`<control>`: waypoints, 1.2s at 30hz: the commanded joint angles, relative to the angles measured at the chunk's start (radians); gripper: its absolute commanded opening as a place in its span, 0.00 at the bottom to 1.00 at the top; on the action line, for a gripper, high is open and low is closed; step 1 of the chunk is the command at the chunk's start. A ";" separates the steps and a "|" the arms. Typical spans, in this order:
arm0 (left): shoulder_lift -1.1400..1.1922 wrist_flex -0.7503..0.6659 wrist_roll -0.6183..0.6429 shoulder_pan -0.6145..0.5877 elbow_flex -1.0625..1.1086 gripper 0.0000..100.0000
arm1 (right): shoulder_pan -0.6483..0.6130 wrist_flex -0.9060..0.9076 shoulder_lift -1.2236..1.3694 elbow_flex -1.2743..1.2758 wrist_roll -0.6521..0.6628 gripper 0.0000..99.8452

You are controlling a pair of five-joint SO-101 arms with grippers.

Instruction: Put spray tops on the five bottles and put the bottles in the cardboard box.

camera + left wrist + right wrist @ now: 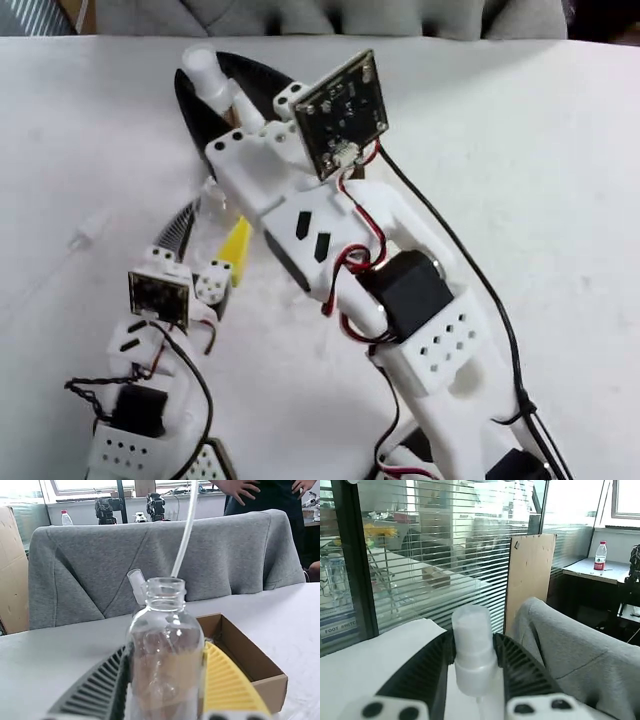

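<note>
The left gripper (pixel 164 680) clamps the bottle (pixel 165 625) upright, near left, with the box (pixel 250 655) just beyond. The right gripper (pixel 474 650) grips the spray top (pixel 472 630) above. Its slanting tube (pixel 184 530) may miss the neck, then buckle or tip the bottle.

Clr bottle (pixel 162 655), wht spray top (pixel 472 647), brn box (pixel 250 654)

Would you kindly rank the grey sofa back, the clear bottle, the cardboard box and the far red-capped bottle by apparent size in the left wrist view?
1. grey sofa back
2 and 3, unranked: clear bottle and cardboard box look about alike, and the bottle is far nearer the camera.
4. far red-capped bottle
</note>
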 commanded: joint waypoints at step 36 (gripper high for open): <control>-0.012 0.023 0.003 -0.008 -0.002 0.05 | 0.002 0.028 0.137 0.089 -0.117 0.02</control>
